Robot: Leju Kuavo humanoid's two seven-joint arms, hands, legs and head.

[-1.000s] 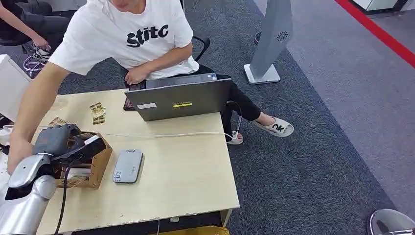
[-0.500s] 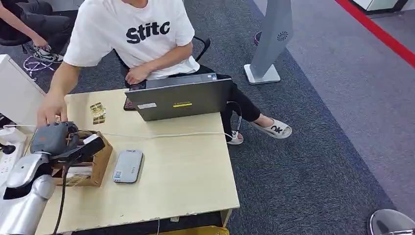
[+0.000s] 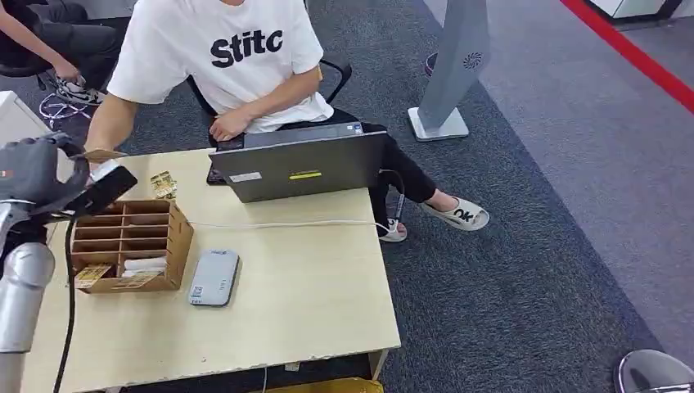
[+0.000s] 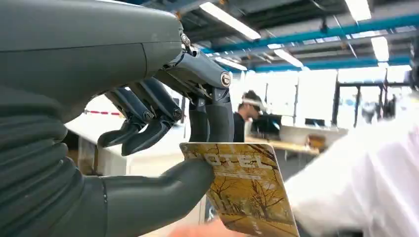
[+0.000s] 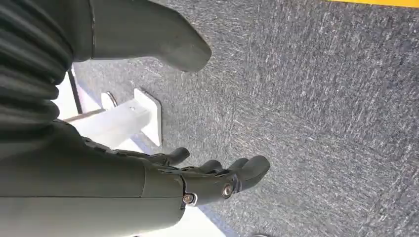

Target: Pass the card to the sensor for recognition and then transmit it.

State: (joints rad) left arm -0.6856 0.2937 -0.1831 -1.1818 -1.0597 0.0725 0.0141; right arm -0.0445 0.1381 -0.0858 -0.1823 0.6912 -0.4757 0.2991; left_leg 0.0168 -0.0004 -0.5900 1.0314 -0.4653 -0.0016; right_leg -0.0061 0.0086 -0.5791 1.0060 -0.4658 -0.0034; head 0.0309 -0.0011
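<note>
Raised at the table's far-left corner, the left hand is seen with a gold card pinched between thumb and fingers; beside it lie a cardboard organiser and grey sensor. The right hand is hung over carpet, fingers apart, nothing held.

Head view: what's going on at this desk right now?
The robot's left hand is raised over the table's far left corner, pinching a gold patterned card between thumb and fingers. The person seated behind the laptop reaches toward it. The divided cardboard box and grey sensor sit on the table. The right hand hangs open above carpet.
</note>
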